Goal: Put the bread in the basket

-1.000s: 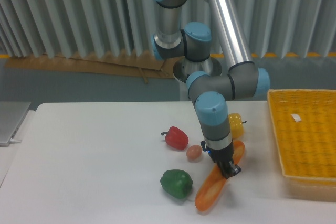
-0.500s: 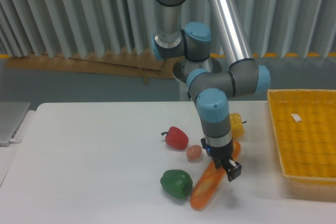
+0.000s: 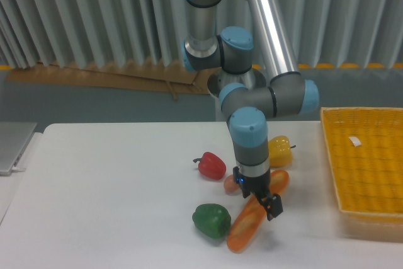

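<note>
Bread (image 3: 249,225) lies slantwise on the white desk (image 3: 107,200), its lower end toward the front edge and its upper end rising toward the yellow pepper (image 3: 279,150). It is a long, glossy orange-tan loaf, and it serves here as the landmark. The claw (image 3: 267,205) sits right over its middle, at the end of the blue-jointed arm (image 3: 252,133) that comes down from above; the black fingertips are parted, but whether they are touching the loaf's upper surface cannot be told from this view.

Just beside the bread's lower end, to its left, sits the green pepper (image 3: 211,220). Up and left of the bread's middle, a small tan-pink ball (image 3: 230,184) peeks out from behind the arm's wrist, close to the loaf. Farther left of that ball is the red pepper (image 3: 211,165). The yellow pepper stands near the bread's upper end, partly hidden by the arm.

Well apart from the bread, at the right edge of the desk, is the yellow woven basket (image 3: 330,162), with a small white tag (image 3: 356,142) inside it. The bread is outside the basket.
</note>
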`<state>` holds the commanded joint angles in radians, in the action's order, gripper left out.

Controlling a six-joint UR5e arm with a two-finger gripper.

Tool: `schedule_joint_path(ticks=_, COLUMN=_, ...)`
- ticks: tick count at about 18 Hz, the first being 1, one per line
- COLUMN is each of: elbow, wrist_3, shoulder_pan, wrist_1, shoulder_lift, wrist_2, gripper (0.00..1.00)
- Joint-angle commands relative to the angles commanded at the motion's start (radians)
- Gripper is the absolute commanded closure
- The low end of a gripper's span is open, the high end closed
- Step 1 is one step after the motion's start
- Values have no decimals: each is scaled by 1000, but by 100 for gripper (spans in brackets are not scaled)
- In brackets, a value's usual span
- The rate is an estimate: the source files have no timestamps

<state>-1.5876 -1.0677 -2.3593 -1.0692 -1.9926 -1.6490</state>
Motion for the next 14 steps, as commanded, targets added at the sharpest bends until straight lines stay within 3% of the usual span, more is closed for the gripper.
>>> schedule_joint_path(ticks=6, elbow=-22, wrist_3=61, shoulder_pan=15, wrist_1=12, shoulder_lift=-22, wrist_2=-5, gripper=0)
schedule_joint_path(ticks=14, elbow=1, wrist_3=51, shoulder_pan=9, wrist_1=14, shoulder_lift=-40, wrist_2=-5, gripper=0)
